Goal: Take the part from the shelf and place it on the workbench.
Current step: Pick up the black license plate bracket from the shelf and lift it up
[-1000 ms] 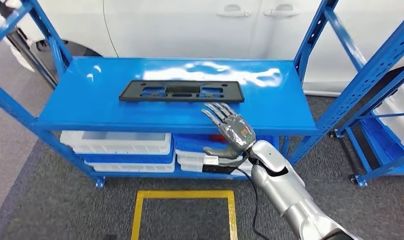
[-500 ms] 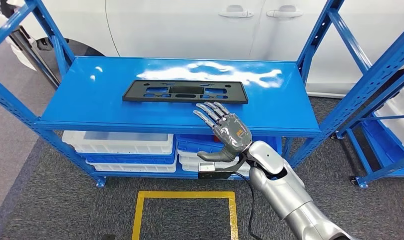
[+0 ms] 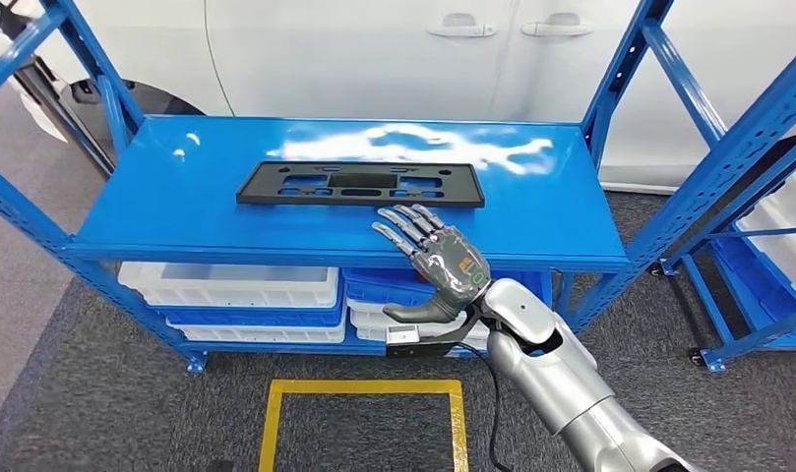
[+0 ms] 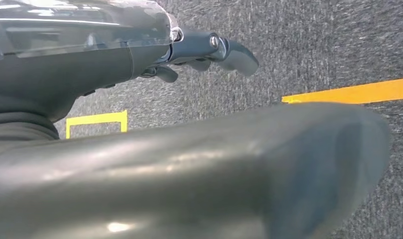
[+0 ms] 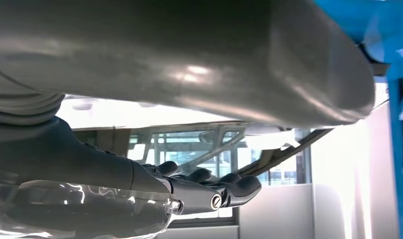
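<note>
Blue shelf carrying black part flat, mid-top; not yet touched. Right hand shifted leftward along the front edge since half a second ago, fingers spread, holding nothing, just short of the part. Approach step, grasp pending. Left hand over floor, fingers apart, holding nothing.

Car workshop or assembly floor. Blue steel racking with perforated uprights, white plastic bins stacked on the lower tier, white car body parked close behind, grey carpet with yellow floor markings.
</note>
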Controlling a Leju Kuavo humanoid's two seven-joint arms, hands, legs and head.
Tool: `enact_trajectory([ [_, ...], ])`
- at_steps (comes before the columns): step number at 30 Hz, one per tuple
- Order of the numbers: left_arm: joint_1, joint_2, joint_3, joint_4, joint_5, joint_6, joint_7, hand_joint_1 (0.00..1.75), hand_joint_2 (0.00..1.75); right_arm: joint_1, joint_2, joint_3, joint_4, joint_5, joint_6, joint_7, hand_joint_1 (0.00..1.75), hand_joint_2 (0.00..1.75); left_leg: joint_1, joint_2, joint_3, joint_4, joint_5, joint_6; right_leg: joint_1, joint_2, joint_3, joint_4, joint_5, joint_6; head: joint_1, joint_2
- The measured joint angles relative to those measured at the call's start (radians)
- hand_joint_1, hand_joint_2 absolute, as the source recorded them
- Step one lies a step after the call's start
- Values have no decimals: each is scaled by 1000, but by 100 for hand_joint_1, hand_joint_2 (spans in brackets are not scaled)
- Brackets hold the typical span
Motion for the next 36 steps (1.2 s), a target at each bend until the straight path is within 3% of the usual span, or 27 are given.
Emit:
enact_trajectory([
  [3, 1, 0, -1, 0, 0, 1, 0, 0, 0, -4, 0, 5, 2, -1, 0, 0, 0, 0, 0, -2, 3, -6, 2, 19, -4, -2, -2, 8, -7, 16, 0, 0],
  [4, 0, 0, -1, 0, 0, 1, -1, 0, 0, -7, 0, 7, 3, -2, 0, 0, 0, 0, 2, -2, 6, -9, 1, 25, -6, -2, -15, 34, -21, 21, 0, 0],
  [7, -1, 0, -2, 0, 0, 4, -6, 0, 0, -15, 1, 15, 11, -10, -1, -5, 0, 0, 2, -1, 15, -12, -9, 36, -9, -2, -115, 217, -88, 31, 0, 0],
  [8, 1, 0, -2, 0, 1, 5, -8, 0, 0, -15, 1, 19, 17, -14, -1, -8, 0, 0, 2, -1, 21, -12, -14, 37, -9, -2, -148, 267, -93, 32, 0, 0],
  [9, 2, 0, -2, 0, 2, 6, -11, 0, 0, -16, 1, 22, 22, -17, -2, -9, 0, 0, 1, -2, 28, -12, -20, 37, -9, -2, -165, 285, -81, 31, 0, 0],
  [10, 4, 0, -2, 0, 2, 7, -12, 0, 0, -16, 1, 25, 27, -19, -2, -10, 0, 0, 1, -3, 37, -12, -26, 36, -9, -2, -164, 264, -51, 28, 0, 0],
  [12, 6, 0, -2, 0, 3, 8, -14, 0, 0, -21, 1, 28, 33, -21, -4, -11, 0, 0, 0, -4, 58, -13, -42, 32, -5, -2, -114, 138, 32, 16, 0, 0],
  [13, 6, -1, -2, 0, 3, 8, -15, 0, 0, -23, 1, 29, 36, -22, -5, -11, 0, 0, -1, -5, 67, -13, -50, 27, -2, -3, -87, 75, 55, 9, 0, 0],
  [14, 6, -2, -2, 0, 3, 8, -16, 0, 0, -26, 1, 29, 39, -23, -5, -11, 0, 0, -1, -4, 71, -15, -57, 23, 3, -4, -67, 32, 62, 3, 0, 0],
  [16, 6, -2, -2, 0, 3, 8, -17, 0, 0, -29, 3, 31, 42, -24, -6, -12, 0, 0, -1, -3, 76, -20, -66, 11, 10, -4, -53, 6, 42, -6, 0, 0],
  [19, 4, -2, -2, -1, 3, 8, -17, 0, 0, -33, 4, 32, 45, -25, -7, -13, 0, 0, -1, 1, 86, -3, -87, -3, 0, -2, -19, -17, 24, -19, 0, 0],
  [20, 3, -1, -2, -2, 3, 8, -17, 0, 0, -35, 5, 32, 47, -26, -8, -13, 0, 0, -1, 2, 67, 39, -101, -7, -4, -2, -1, -26, 18, -23, 0, 0],
  [21, 2, -1, -2, -2, 3, 9, -17, 0, 0, -35, 6, 33, 48, -27, -8, -13, 0, 0, -1, 2, 29, 106, -117, -11, -4, -3, 14, -30, 9, -25, 0, 0],
  [23, 6, -1, -2, -2, 3, 9, -14, 0, 0, -32, 8, 36, 53, -28, -8, -14, 0, 0, 0, 2, -72, 240, -133, -17, -4, -2, 42, -31, -13, -27, 0, 0],
  [24, 9, -1, -2, -2, 4, 8, -12, 0, 0, -29, 8, 37, 56, -29, -8, -14, 0, 0, 0, 2, -109, 269, -117, -18, -4, -1, 59, -30, -25, -27, 0, 0],
  [25, 12, -1, -1, -2, 6, 7, -11, 0, 0, -27, 9, 38, 58, -29, -9, -14, 0, 0, 0, 2, -127, 254, -75, -18, -4, 0, 77, -30, -39, -25, 0, 0],
  [27, 16, 0, -1, -2, 10, 4, -11, 0, 0, -27, 10, 39, 63, -30, -10, -14, 0, 0, 0, 2, -118, 137, 45, -13, -5, 2, 114, -29, -69, -20, 0, 0],
  [28, 17, 0, -1, -2, 12, 2, -11, 0, 0, -28, 11, 40, 66, -31, -12, -14, 0, 0, -2, 2, -105, 80, 88, -8, -2, 3, 127, -27, -83, -15, 0, 0],
  [29, 17, 0, -1, -2, 13, 2, -11, 0, 0, -28, 13, 41, 69, -31, -13, -13, 0, 0, -4, 2, -93, 38, 102, -3, -1, 5, 132, -24, -94, -9, 0, 0],
  [33, 13, 0, 0, -2, 16, 0, -11, 0, 0, -34, 15, 46, 72, -31, -17, -12, 0, 0, -5, -2, -77, 7, 70, 21, 0, 4, 130, -21, -115, 13, 0, 0],
  [35, 11, 0, 0, -2, 17, 0, -11, 0, 0, -41, 15, 46, 73, -31, -18, -11, 0, 0, -1, -2, -68, 0, 62, 32, -4, 3, 102, 37, -144, 24, 0, 0],
  [36, 9, 1, 1, -2, 17, 0, -11, 0, 0, -43, 15, 46, 73, -31, -19, -11, 0, 0, -1, -2, -64, -1, 58, 36, -6, 2, 65, 100, -167, 29, 0, 0],
])
